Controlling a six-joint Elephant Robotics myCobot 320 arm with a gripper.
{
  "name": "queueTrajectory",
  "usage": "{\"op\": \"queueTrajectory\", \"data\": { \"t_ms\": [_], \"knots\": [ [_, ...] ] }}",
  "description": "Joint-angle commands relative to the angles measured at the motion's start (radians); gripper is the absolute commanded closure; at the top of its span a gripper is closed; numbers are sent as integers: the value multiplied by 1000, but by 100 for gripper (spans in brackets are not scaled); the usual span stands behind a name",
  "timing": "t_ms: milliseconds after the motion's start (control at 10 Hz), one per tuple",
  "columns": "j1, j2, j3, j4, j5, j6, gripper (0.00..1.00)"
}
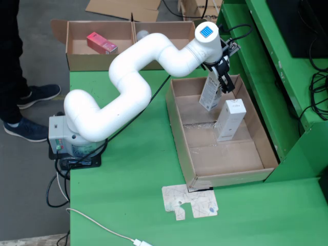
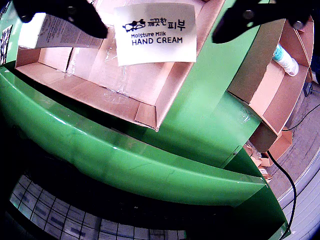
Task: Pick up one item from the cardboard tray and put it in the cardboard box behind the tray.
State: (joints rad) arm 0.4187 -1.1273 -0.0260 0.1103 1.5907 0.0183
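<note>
The cardboard tray lies on the green table, its floor also seen in the wrist view. My gripper hangs over the tray's far end, open around a white hand cream box that is standing on the floor. In the wrist view the hand cream box sits between my black fingers, the gripper centred on it. A second white box lies in the tray. Behind the tray stands the open cardboard box.
The cardboard box holds a red carton and a white bottle. A flat cardboard scrap lies in front of the tray. A green frame rises right of the tray. A person's shoes are on the floor at left.
</note>
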Motion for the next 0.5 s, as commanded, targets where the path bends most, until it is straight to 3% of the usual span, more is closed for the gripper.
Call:
{"op": "queueTrajectory", "data": {
  "t_ms": [0, 300, 400],
  "knots": [
    [-2, 50, 26, 11, 6, 4, 70],
    [-2, 50, 26, 11, 6, 4, 100],
    [-2, 50, 26, 11, 6, 4, 100]
  ]
}}
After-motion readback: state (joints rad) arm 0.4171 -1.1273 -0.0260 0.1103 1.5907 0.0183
